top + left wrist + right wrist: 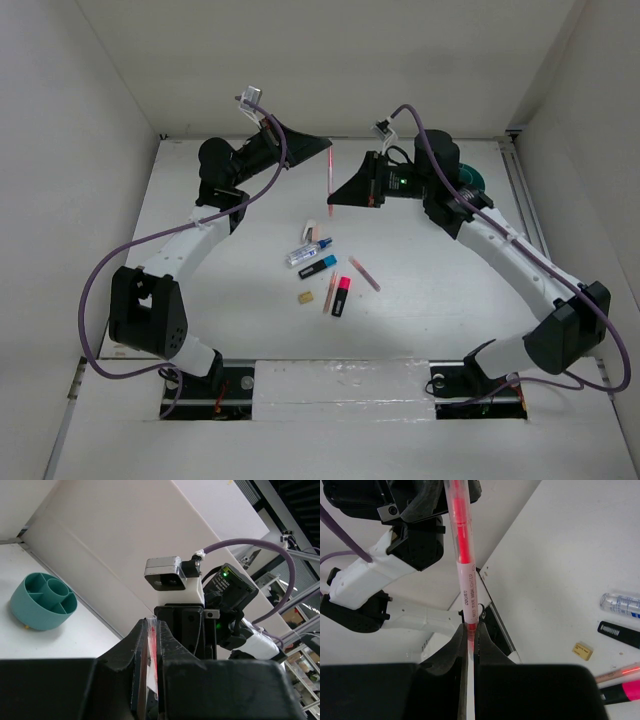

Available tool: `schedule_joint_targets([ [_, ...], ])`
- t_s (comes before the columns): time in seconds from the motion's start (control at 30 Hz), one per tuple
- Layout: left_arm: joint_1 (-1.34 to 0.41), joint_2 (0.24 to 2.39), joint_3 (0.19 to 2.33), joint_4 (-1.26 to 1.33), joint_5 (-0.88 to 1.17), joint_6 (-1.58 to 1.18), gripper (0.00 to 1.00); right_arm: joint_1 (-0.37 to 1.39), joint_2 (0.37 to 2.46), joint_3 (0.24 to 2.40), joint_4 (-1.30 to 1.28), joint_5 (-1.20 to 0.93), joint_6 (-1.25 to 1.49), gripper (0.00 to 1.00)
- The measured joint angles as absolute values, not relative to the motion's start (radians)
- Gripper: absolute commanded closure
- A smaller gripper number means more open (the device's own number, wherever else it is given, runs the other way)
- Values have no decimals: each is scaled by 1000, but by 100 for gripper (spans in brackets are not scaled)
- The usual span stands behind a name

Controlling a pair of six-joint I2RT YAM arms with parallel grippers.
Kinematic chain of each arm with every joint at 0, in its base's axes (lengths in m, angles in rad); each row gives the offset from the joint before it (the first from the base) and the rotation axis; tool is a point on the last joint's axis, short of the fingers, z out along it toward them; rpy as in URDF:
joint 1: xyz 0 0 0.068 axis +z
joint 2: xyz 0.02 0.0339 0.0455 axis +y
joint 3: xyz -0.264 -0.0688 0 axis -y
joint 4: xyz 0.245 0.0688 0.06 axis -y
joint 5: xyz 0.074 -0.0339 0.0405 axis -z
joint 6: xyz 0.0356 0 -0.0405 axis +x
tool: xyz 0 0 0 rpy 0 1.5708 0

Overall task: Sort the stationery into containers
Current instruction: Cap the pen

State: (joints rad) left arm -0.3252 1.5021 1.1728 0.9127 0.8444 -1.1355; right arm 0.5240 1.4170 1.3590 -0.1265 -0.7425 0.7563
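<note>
Item: one pink pen (329, 180), aloft, gripped at either end by your left hand (326, 148) and right hand (333, 205). Other stationery (322, 268) lay on the surface (420, 290) below; teal cup (472, 178) sat half hidden behind your right arm (500, 245).

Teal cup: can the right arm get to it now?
Probably not yet. The right gripper is shut on the pink pen, and the left gripper clamps its other end. The teal cup sits beside the right arm; once left lets go, likely yes.

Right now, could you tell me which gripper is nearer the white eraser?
Right. The right gripper hangs just beyond the white eraser; the left gripper, sharing the pink pen, is farther back.
</note>
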Motion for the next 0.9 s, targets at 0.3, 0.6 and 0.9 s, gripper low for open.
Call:
schedule_joint_targets([
  [0.3, -325, 1488, 1169, 897, 817, -1100, 100, 524, 1454, 1397, -128, -768, 757, 100],
  [0.6, -325, 1469, 1148, 896, 807, -1081, 100, 521, 1459, 1400, -133, -788, 757, 100],
  [0.9, -325, 1466, 1140, 894, 799, -1076, 100, 503, 1466, 1400, -133, -822, 756, 100],
])
